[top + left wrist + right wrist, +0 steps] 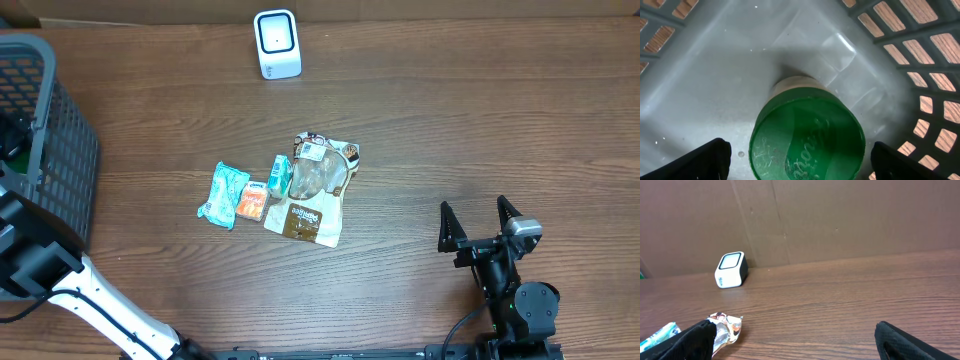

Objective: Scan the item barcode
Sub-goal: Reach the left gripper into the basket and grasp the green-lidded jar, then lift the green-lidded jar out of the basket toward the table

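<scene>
Seen from the left wrist, a tan container with a green lid [807,132] lies on the grey floor of the basket [700,65]. My left gripper [800,161] is open, with a finger on either side of the lid and a gap at each. The white barcode scanner [276,44] stands at the far edge of the table, and it also shows in the right wrist view as the scanner [731,270]. My right gripper [480,222] stands open and empty over the table at the near right.
A pile lies mid-table: a teal packet [224,194], an orange packet [252,202], a small green carton [280,176] and a foil bag [318,190]. The dark mesh basket [50,130] stands at the left edge. A cardboard wall [840,220] closes the back.
</scene>
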Action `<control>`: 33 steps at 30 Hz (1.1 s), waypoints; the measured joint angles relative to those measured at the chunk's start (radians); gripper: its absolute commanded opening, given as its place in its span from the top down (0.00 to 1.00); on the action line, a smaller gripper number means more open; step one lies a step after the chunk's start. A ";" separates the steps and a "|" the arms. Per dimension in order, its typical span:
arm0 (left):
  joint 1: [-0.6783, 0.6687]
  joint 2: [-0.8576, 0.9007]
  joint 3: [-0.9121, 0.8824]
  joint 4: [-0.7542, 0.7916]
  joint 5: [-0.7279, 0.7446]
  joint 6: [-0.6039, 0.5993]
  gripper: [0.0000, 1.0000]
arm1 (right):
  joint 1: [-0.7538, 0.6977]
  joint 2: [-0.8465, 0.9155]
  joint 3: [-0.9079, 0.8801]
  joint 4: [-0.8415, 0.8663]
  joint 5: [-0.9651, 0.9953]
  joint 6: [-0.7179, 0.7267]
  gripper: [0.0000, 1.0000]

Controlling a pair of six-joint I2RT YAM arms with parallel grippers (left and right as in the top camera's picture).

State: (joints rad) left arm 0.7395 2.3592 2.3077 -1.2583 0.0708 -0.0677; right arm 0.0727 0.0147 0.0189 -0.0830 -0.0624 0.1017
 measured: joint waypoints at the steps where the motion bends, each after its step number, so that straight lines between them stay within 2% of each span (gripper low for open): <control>1: 0.000 0.000 -0.005 0.006 0.000 0.003 0.09 | 0.000 0.000 0.000 0.000 0.000 0.000 0.00; 10: -0.007 0.000 -0.109 0.063 -0.008 0.024 0.15 | 0.000 0.000 0.000 0.000 0.000 0.000 0.00; 16: -0.007 0.000 -0.112 0.084 -0.013 0.026 0.25 | 0.000 0.000 0.000 0.000 0.000 0.000 0.00; 28: -0.007 0.000 -0.147 0.145 -0.025 0.027 0.24 | 0.000 0.000 0.000 0.000 0.000 0.000 0.00; 33: -0.007 0.000 -0.169 0.161 -0.034 0.027 0.15 | 0.000 0.000 0.000 0.000 0.000 -0.001 0.00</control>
State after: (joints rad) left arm 0.7326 2.3596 2.1387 -1.0973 0.0364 -0.0410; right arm 0.0727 0.0147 0.0185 -0.0830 -0.0628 0.1009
